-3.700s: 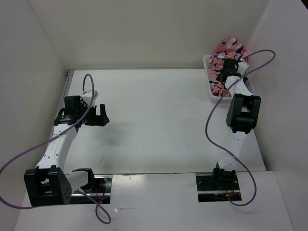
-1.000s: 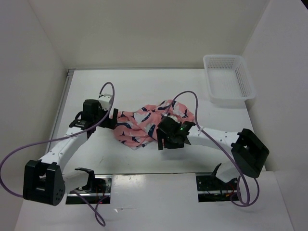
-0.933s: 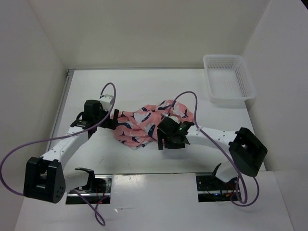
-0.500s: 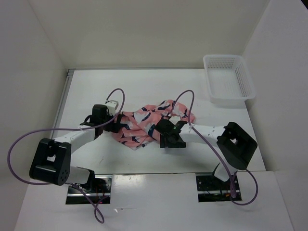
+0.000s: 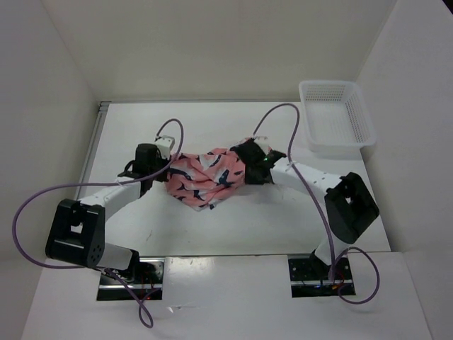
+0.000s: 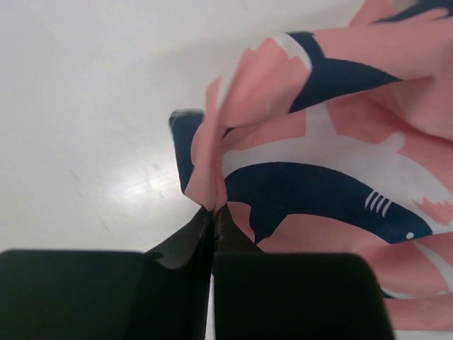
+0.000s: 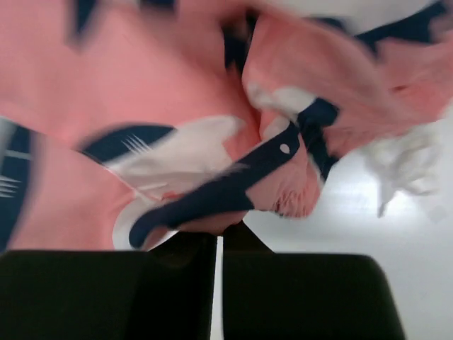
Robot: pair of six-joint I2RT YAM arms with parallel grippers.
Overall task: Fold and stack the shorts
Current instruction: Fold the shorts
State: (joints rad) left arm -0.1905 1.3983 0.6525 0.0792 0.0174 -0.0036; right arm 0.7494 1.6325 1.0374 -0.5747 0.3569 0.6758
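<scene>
So right now the shorts [image 5: 209, 178] are mid-table, strung between the two arms like a little hammock, bunched up and sagging to a point on the near side. I honestly can't tell whether that low point touches the table [image 5: 212, 127] or hangs just above it. The left gripper [image 6: 212, 216] has its fingers pressed together on a thin fold at the left edge of the fabric, which the wrist view shows pretty clearly. The right gripper [image 7: 219, 241] looks clamped on a wad at the right end. Its wrist view is blurry, but the fingers sit tight together with pink cloth coming right out of them. The white mesh basket [image 5: 340, 149] is off at the far right, well apart from all this. My read is that this is the spread-it-out step, before any real folding: nothing is flat, nothing is folded, and the stacking part isn't close. I'd say the next move needs both arms to draw apart evenly so the cloth goes taut, then lower it so it lies flat on the table without new wrinkles. The catch is that I can't make out whether either grip is on the waistband or just on random folds, so it may need a regrip before it opens up properly.
</scene>
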